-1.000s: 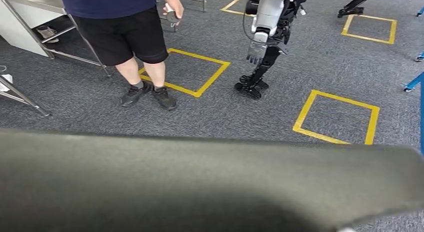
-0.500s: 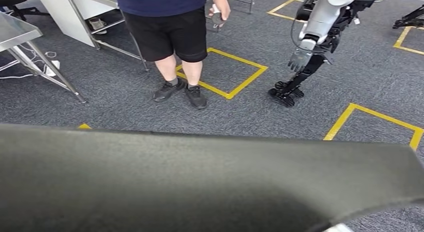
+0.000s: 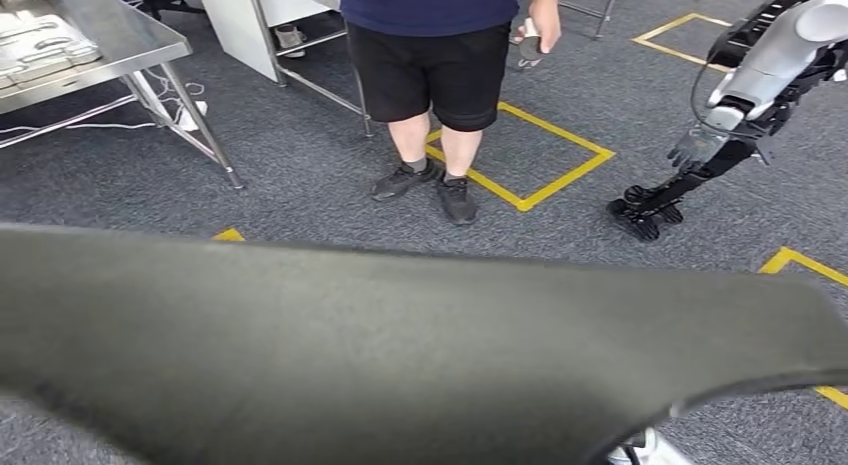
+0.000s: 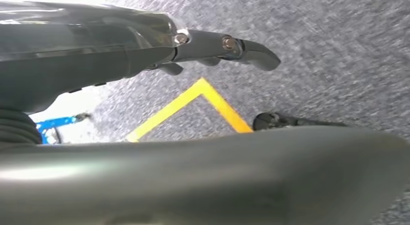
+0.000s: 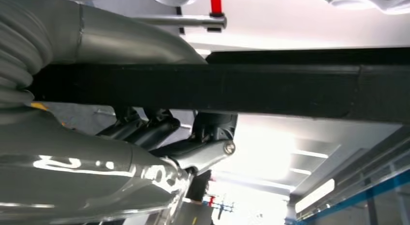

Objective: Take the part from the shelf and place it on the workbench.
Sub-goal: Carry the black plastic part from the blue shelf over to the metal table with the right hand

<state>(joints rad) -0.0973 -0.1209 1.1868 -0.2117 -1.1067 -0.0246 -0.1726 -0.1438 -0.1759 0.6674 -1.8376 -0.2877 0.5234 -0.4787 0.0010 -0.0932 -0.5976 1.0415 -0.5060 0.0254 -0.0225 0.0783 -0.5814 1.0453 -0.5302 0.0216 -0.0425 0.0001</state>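
Note:
A large dark grey curved part [image 3: 400, 345] spans the lower half of the head view, carried close in front of my body. In the right wrist view my right hand [image 5: 159, 133] grips a long black edge of the part [image 5: 270, 89], with dark fingers [image 5: 145, 128] curled under it. In the left wrist view the fingers [image 4: 232, 46] of my left hand [image 4: 145, 46] reach out straight, with a strip of floor between them and the part's grey surface [image 4: 217, 176]. Whether that hand bears on the part is hidden. The steel workbench [image 3: 130, 40] stands at the far left.
A person in dark shorts [image 3: 430, 65] stands straight ahead on grey carpet, holding a small device [image 3: 530, 45]. Another humanoid robot [image 3: 750, 85] stands at the right. Yellow taped squares [image 3: 540, 150] mark the floor. Grey trays [image 3: 40, 40] lie on the workbench, cables beneath it.
The camera has turned left: the person, the other robot and the floor squares slid to the right, and the steel workbench came in at the upper left. The part has tilted a little, its left end higher.

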